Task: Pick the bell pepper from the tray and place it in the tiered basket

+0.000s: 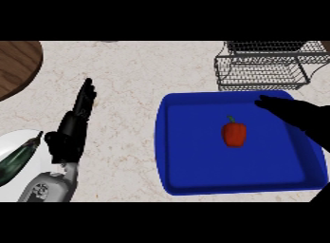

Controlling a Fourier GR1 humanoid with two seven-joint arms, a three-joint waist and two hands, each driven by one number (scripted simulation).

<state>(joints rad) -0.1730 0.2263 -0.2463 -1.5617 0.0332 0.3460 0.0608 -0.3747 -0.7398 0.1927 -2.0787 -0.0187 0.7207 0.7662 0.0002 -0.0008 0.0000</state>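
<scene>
Red bell pepper (234, 134) with a green stem, lying alone near the middle of the blue tray (188, 175), untouched. Just beyond and to the right of it, right hand (304, 116) over the tray's far right part, fingers (271, 102) stretched out straight and a little apart, clamped on nothing, tips pointing left and slightly away. Pepper below and left of those fingertips, close but clear of them.

Past the fingertips, beyond the tray's far rim, wire tiered basket (266, 66) on the table (126, 71), nothing seen inside either tier.

Well to the left of the tray, left hand (77, 118) resting over the table, fingers straight and together, pointing away, holding nothing. Beside that forearm, at the left edge, white plate (3, 144) carrying a dark green, long vegetable, perhaps a zucchini (13, 159), lying slantwise across it. Far left corner: part of a round wooden board (10, 66) on the pale marbled table.
</scene>
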